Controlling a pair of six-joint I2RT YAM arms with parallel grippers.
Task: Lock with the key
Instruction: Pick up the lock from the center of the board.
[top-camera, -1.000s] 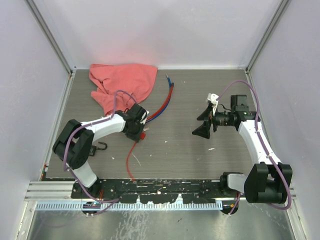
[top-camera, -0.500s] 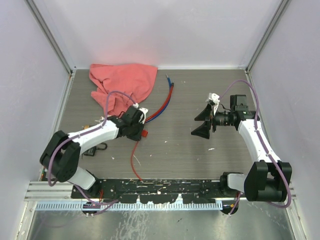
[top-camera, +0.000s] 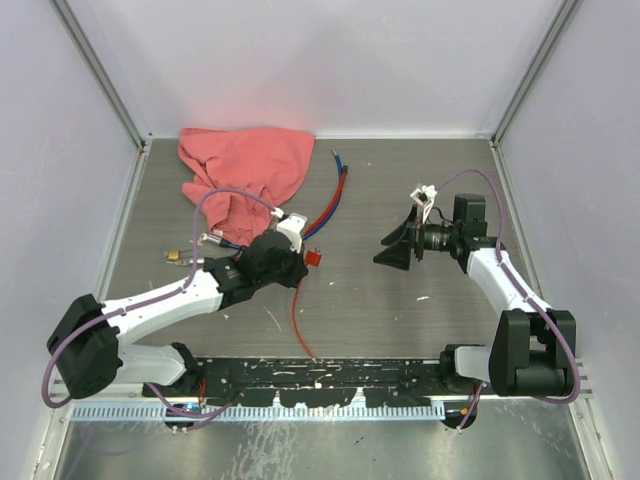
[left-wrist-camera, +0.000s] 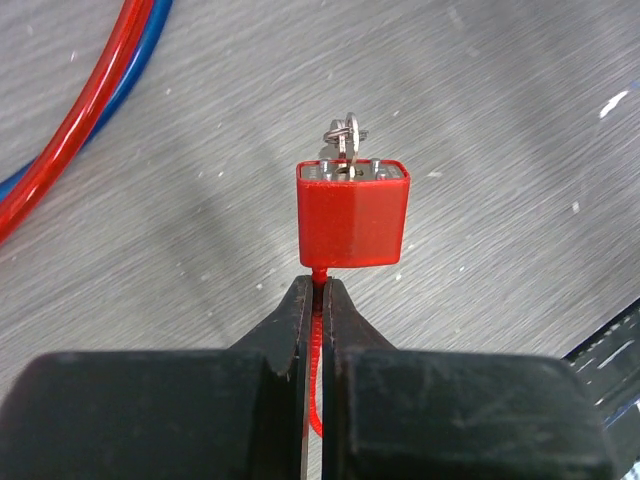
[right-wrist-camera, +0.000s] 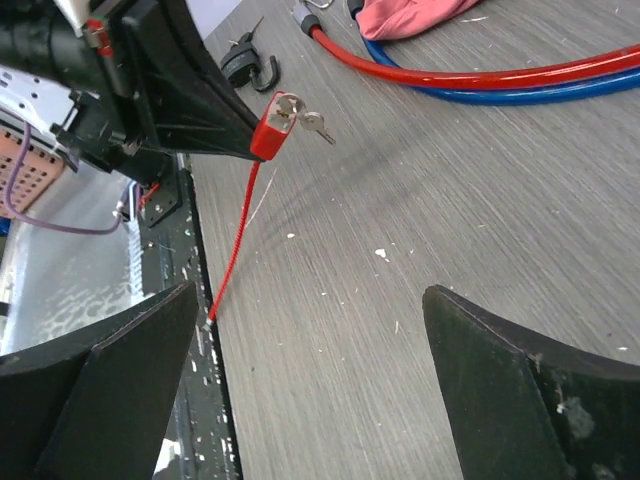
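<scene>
A small red padlock hangs just past the tips of my left gripper, which is shut on the lock's thin red cable right behind the body. A silver key on a ring sticks out of the lock's far face. From above, the lock is held over the table left of centre, and its cable trails toward the front rail. My right gripper is open, a hand's width right of the lock, facing it. Its wrist view shows the lock and key ahead, nothing between its jaws.
A pink cloth lies at the back left. Thick red and blue cables run beside it. A black hook lies behind the left arm, and a small brass piece is at the left. The black rail borders the front.
My left arm has stretched to the right, carrying the lock toward the table's middle with the cable trailing after it. The right gripper has shifted slightly left, still open.
</scene>
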